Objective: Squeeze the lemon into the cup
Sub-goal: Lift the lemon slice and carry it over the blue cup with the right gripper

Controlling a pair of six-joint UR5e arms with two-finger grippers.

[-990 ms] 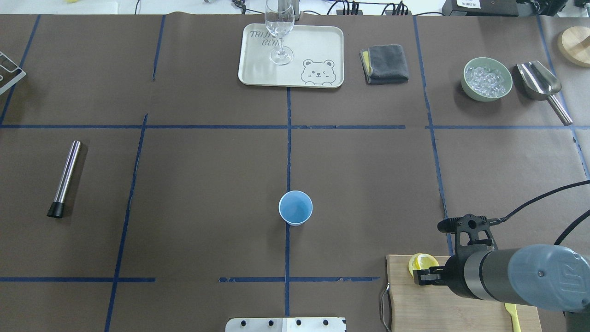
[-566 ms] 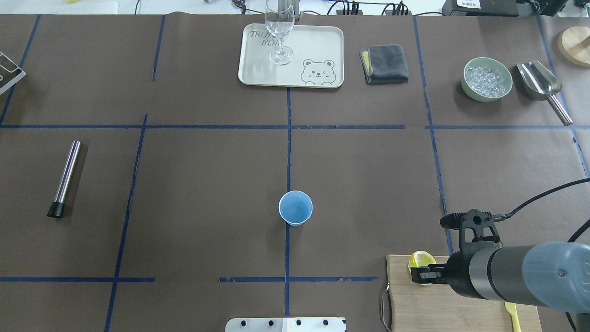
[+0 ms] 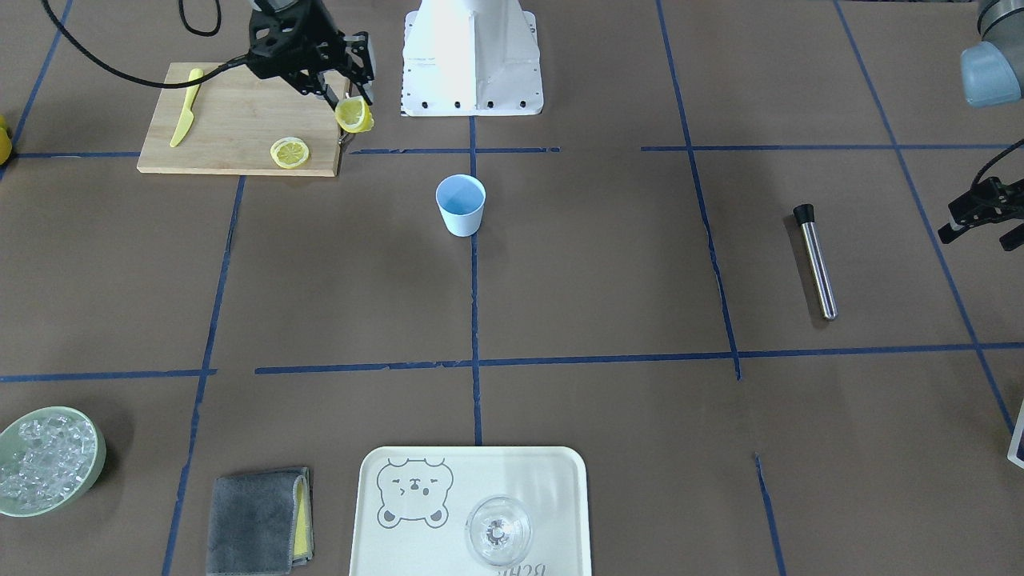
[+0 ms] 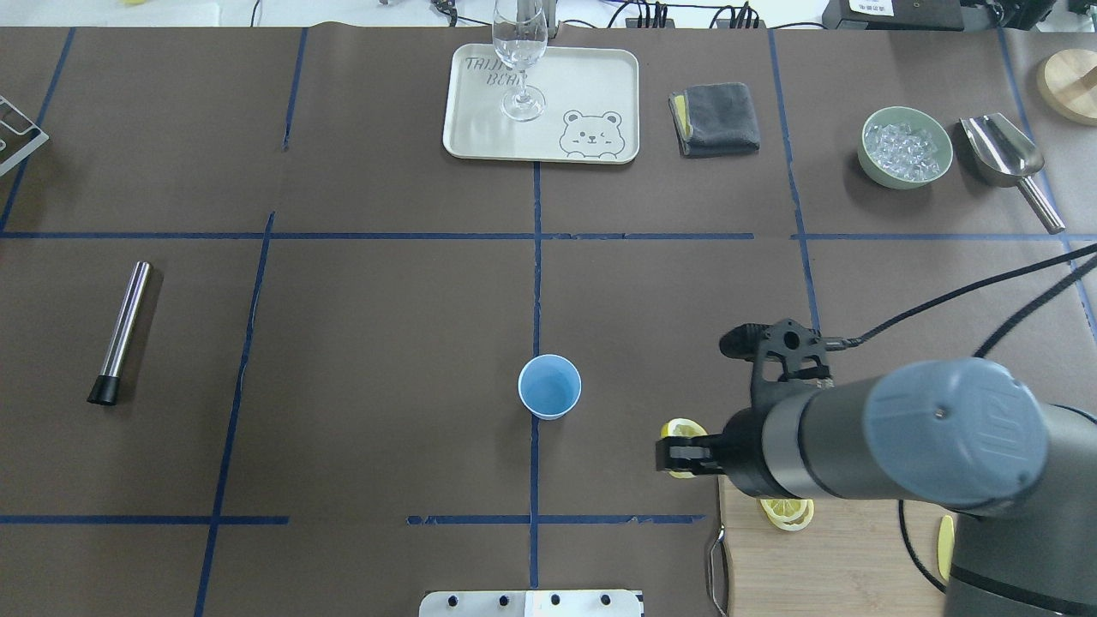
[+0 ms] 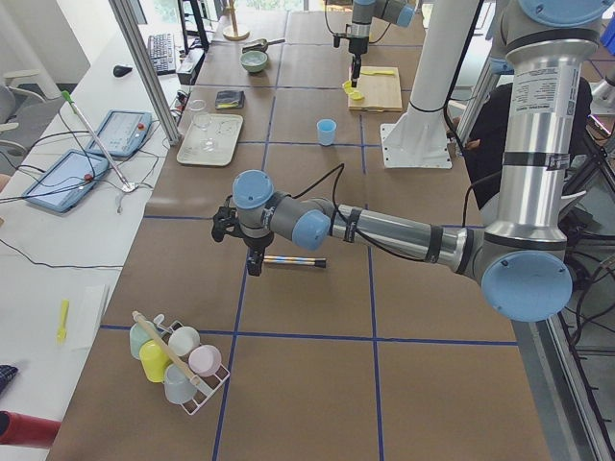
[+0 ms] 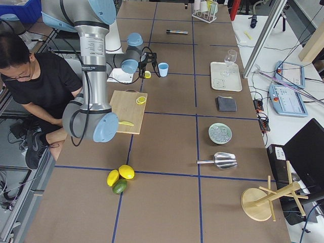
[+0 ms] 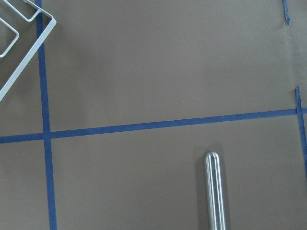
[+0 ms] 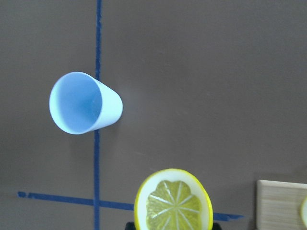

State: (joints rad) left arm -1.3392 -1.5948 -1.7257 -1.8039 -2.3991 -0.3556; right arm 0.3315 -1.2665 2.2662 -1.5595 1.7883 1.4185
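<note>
One hand [image 4: 677, 452] level, pinching lemon [image 4: 683, 427] (near cup [image 4: 549, 386])

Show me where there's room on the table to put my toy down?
Biggest bare patch: between the metal rod and the cup. Another lies between the cup and the tray. Crowded: by the cutting board, where the right fingers pinch the lemon.

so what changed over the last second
The right pincer, shut on the thick lemon piece, carried it off the wooden cutting board toward the light-blue plastic cup. The cup, the beige bear tray and the clear wine glass stayed put.
</note>
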